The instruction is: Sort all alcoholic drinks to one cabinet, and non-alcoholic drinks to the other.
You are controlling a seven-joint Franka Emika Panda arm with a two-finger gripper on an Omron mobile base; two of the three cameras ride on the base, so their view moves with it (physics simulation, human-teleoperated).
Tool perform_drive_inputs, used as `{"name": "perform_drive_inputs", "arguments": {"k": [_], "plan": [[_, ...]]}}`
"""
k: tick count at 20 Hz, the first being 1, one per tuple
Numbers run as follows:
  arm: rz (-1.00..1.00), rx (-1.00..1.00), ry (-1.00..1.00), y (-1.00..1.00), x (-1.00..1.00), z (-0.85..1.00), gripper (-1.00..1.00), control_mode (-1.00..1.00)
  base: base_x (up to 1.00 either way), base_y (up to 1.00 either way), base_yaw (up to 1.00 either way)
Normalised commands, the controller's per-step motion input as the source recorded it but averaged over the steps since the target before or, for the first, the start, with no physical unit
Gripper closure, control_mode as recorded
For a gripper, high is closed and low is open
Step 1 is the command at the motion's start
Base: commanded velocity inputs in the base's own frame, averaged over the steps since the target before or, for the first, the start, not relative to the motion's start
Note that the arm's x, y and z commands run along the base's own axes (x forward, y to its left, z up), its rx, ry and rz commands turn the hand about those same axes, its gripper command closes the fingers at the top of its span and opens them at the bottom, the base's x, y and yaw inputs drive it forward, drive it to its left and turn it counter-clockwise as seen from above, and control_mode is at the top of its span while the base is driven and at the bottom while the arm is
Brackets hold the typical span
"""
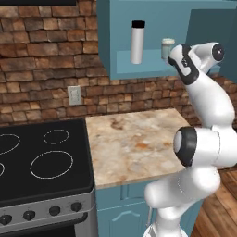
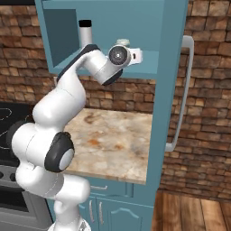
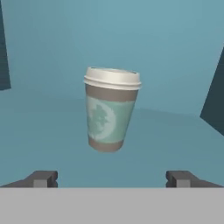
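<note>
Two non-alcoholic drinks stand on the shelf of the open blue wall cabinet (image 1: 121, 68). One is a tall white flask (image 1: 137, 42) (image 2: 85, 32) with a black cap. To its right is a small lidded cup (image 1: 167, 47) (image 2: 123, 43) (image 3: 110, 108) with a greenish band, upright on the shelf floor. My gripper (image 3: 111, 178) faces the cup from just in front, open, its fingertips (image 3: 43, 178) set wide apart and short of the cup. Nothing is between them. The alcoholic drinks are out of view.
The cabinet's open door (image 2: 173, 67), with a long grey handle (image 2: 181, 94), swings out at the right. Below lie a marble counter (image 1: 134, 143) and a black stove (image 1: 41, 157) to its left. A brick wall (image 1: 46, 55) is behind.
</note>
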Motion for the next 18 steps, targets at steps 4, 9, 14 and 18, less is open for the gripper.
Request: {"name": "perform_drive_inputs", "arguments": {"k": [4,9,14,18], "plan": [[-0.14,-0.05,-0.01,0.19,-1.0,0.0,-1.0,-1.0,0.0,0.0,0.0],[-0.1,-0.07,0.0,0.45,-1.0,0.0,-1.0,-1.0,0.0,0.0,0.0],[-0.09,0.0,0.0,0.17,-1.0,0.0,-1.0,-1.0,0.0,0.0,0.0],[-0.07,0.0,0.0,0.14,-1.0,-0.04,-1.0,-1.0,0.0,0.0,0.0]]}}
